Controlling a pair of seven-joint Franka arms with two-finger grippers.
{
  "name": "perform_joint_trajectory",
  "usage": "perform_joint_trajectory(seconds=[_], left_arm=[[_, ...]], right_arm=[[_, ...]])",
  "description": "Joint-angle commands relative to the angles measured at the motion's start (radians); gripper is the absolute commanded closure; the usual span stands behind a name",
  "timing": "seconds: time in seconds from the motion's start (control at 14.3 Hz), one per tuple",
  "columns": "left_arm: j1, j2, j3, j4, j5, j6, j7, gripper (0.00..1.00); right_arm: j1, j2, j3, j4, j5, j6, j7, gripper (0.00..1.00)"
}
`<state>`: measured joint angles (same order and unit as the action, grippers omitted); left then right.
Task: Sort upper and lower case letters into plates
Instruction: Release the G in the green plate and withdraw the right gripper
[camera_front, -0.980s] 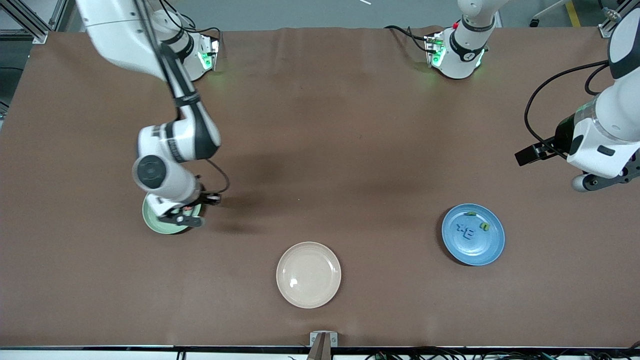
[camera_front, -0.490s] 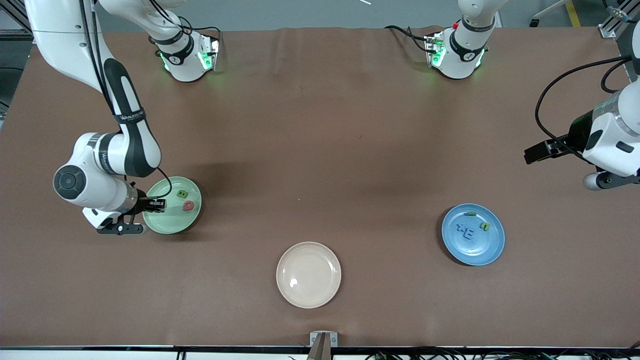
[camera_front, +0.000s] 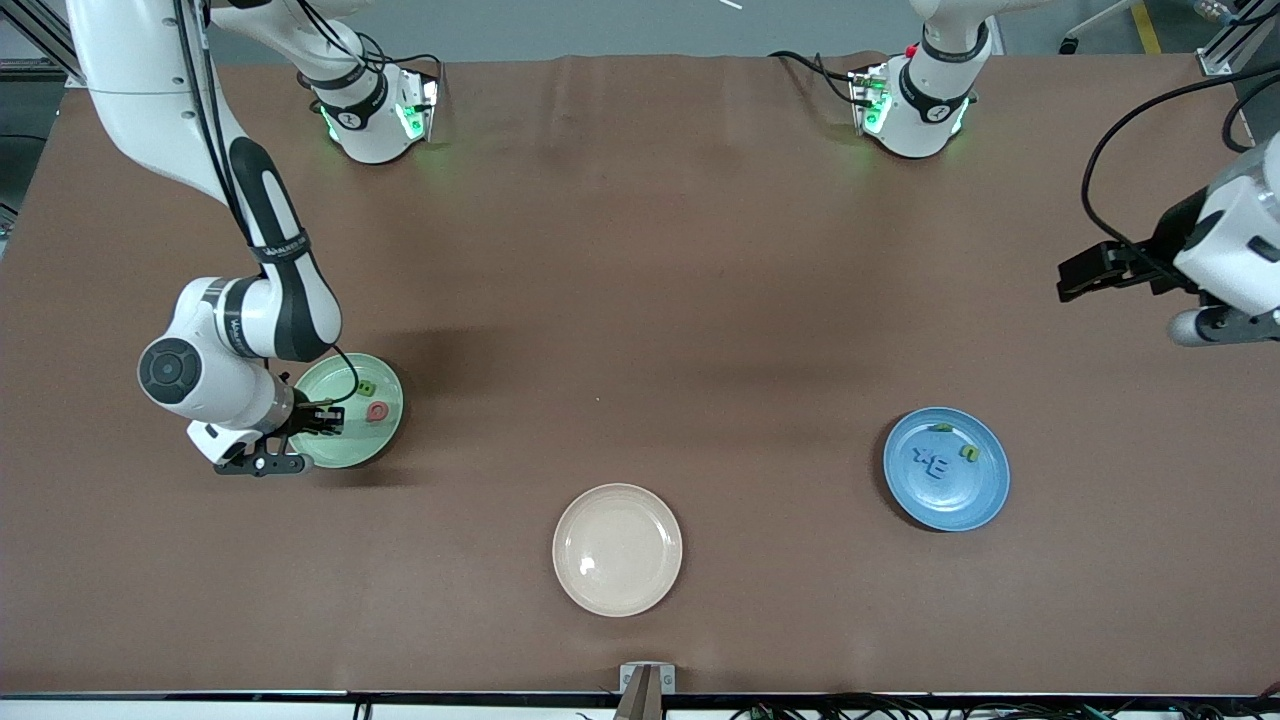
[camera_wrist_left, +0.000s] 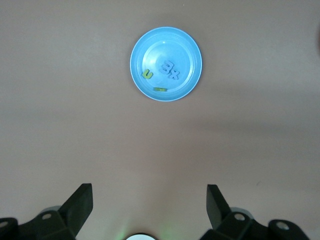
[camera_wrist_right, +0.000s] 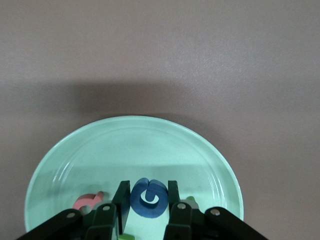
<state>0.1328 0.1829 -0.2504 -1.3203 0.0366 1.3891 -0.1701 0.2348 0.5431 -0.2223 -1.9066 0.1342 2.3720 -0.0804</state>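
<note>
The small chunky blue toy letter (camera_wrist_right: 147, 198) is clamped between the fingers of the right end effector (camera_wrist_right: 147, 202), directly over the glossy pale mint green round plate (camera_front: 386, 433) at the right arm's end of the table (camera_front: 640, 300), presumably so it drops beside the red letter (camera_front: 377, 411) and green letter (camera_front: 366, 387) lying there. Only the right wrist view shows this grip; in the front view the wrist hides it. The left end effector (camera_wrist_left: 147, 200) waits released, jaws wide, above bare table near the medium blue round plate (camera_front: 990, 500), which holds four letters.
</note>
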Motion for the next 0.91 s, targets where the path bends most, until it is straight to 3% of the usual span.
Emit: perform_joint_trajectory(seconds=[0.0, 0.21, 0.28, 0.35, 0.42, 0.63, 0.84], left_arm=[[-0.062, -0.045, 0.104, -0.056, -0.037, 0.004, 0.043, 0.0], [-0.096, -0.059, 0.17, -0.056, -0.052, 0.018, 0.04, 0.0], [-0.117, -0.091, 0.196, -0.065, -0.049, 0.019, 0.043, 0.0], [-0.122, -0.12, 0.203, -0.103, -0.052, 0.018, 0.043, 0.0], [-0.122, -0.146, 0.204, -0.132, -0.055, 0.019, 0.043, 0.0], [-0.143, -0.181, 0.204, -0.169, -0.054, 0.018, 0.04, 0.0], [-0.165, -0.258, 0.204, -0.275, -0.041, 0.066, 0.026, 0.0]], right_arm=[[0.001, 0.011, 0.008, -0.003, 0.019, 0.012, -0.004, 0.98], [0.009, 0.021, 0.011, -0.002, 0.021, 0.012, -0.004, 0.91], [0.008, 0.021, 0.012, -0.002, 0.021, 0.012, -0.004, 0.75], [0.009, 0.021, 0.012, -0.002, 0.021, 0.012, -0.004, 0.2], [0.011, 0.021, 0.011, 0.001, 0.019, 0.007, -0.004, 0.01], [0.015, 0.012, 0.011, 0.035, 0.018, -0.023, -0.004, 0.0], [0.015, -0.009, 0.006, 0.147, 0.015, -0.237, 0.007, 0.0]])
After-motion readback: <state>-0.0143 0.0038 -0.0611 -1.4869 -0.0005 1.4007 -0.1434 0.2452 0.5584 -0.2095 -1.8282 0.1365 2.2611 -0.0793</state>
